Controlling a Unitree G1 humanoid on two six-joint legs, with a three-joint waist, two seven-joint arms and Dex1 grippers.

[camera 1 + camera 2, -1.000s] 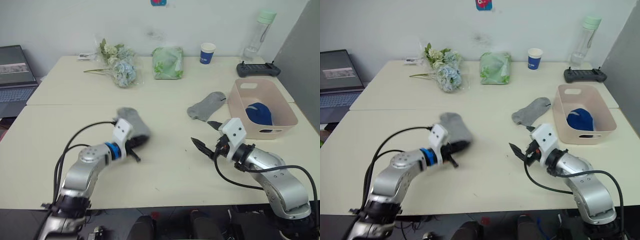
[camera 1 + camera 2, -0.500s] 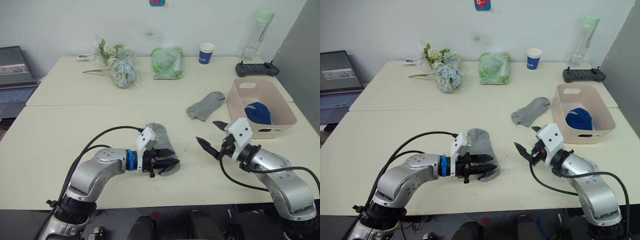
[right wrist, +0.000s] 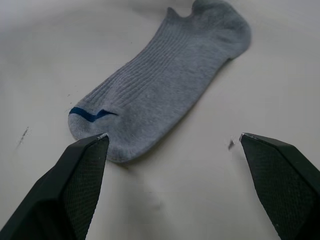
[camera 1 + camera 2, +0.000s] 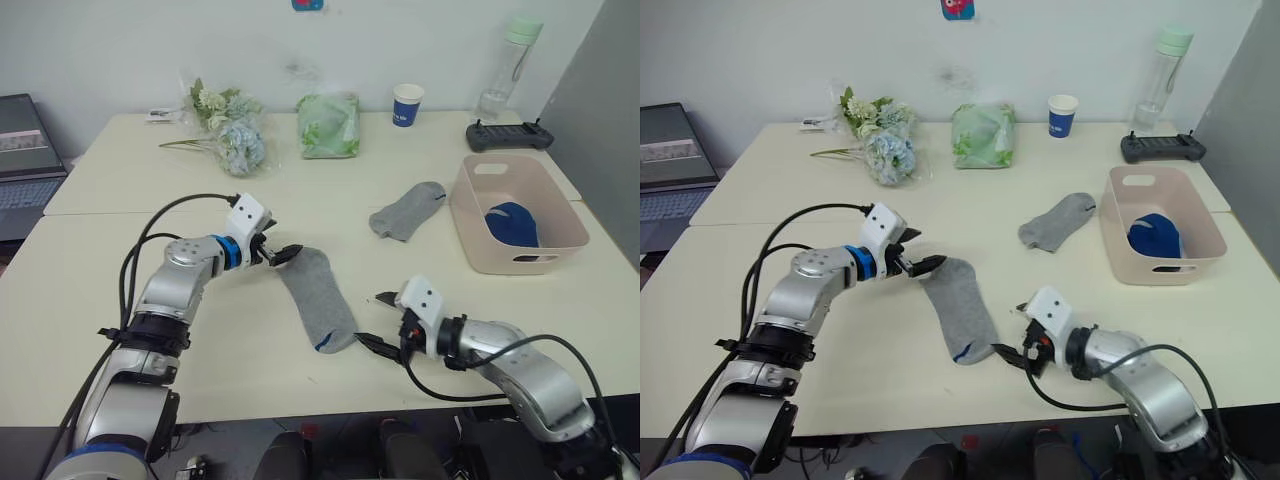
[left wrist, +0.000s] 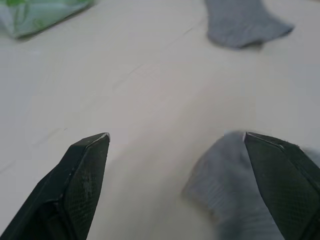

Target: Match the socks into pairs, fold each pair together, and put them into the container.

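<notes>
Socks lie in three spots on the pale desk. One grey sock is spread flat near the front middle, its cuff end toward the left arm and its toe end, marked with a thin dark blue stripe, toward the right arm. The left end effector hovers at the cuff end with its two black fingers spread apart and nothing between them; the left wrist view shows one finger over the grey knit and the other over bare desk. The right end effector sits low at the toe end, fingers also spread wide and grasping nothing; in the right wrist view the toe of that sock lies just beside one fingertip, while the other fingertip is over bare desk well to the side. A second grey sock lies flat farther back, just beside the pale pink container, which stands on the robot's right side of the desk. Inside the container rests a dark blue bundle of socks. Along the far edge of the desk are a bunch of flowers, a green plastic-wrapped bundle, a blue-and-white paper cup, a clear bottle with a green cap and a dark handheld controller. A laptop sits off the left side.
</notes>
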